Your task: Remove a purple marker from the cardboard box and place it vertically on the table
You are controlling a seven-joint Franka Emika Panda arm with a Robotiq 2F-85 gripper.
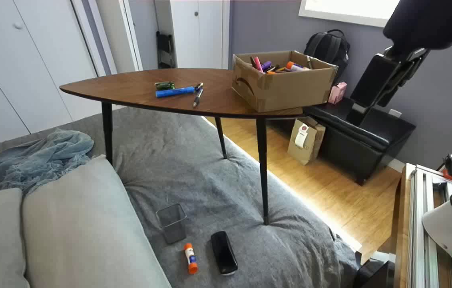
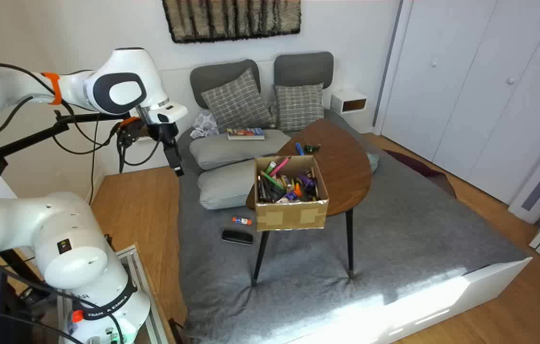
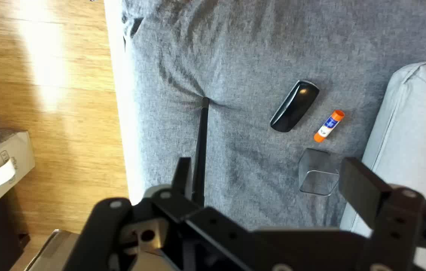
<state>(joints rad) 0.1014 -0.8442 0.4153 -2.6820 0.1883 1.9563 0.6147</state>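
Observation:
The brown cardboard box (image 1: 293, 92) stands on one end of the wooden table (image 1: 122, 86) and holds a jumble of coloured markers. Both also show in an exterior view, the box (image 2: 291, 217) near the table's (image 2: 346, 177) front end. The purple marker (image 1: 266, 65) shows among the markers in the box; purple also shows there in an exterior view (image 2: 307, 180), partly covered by others. My gripper (image 3: 267, 165) is open and empty in the wrist view. It hangs in the air apart from the box and table in both exterior views, with its fingers (image 2: 176, 165) pointing down.
A blue marker (image 1: 175, 92), a green item (image 1: 164, 85) and pens (image 1: 198, 96) lie on the table. On the grey bed below are a glue stick (image 3: 329, 125), a black case (image 3: 295, 106) and a clear cup (image 3: 318, 171). A black cabinet (image 1: 359, 136) stands behind.

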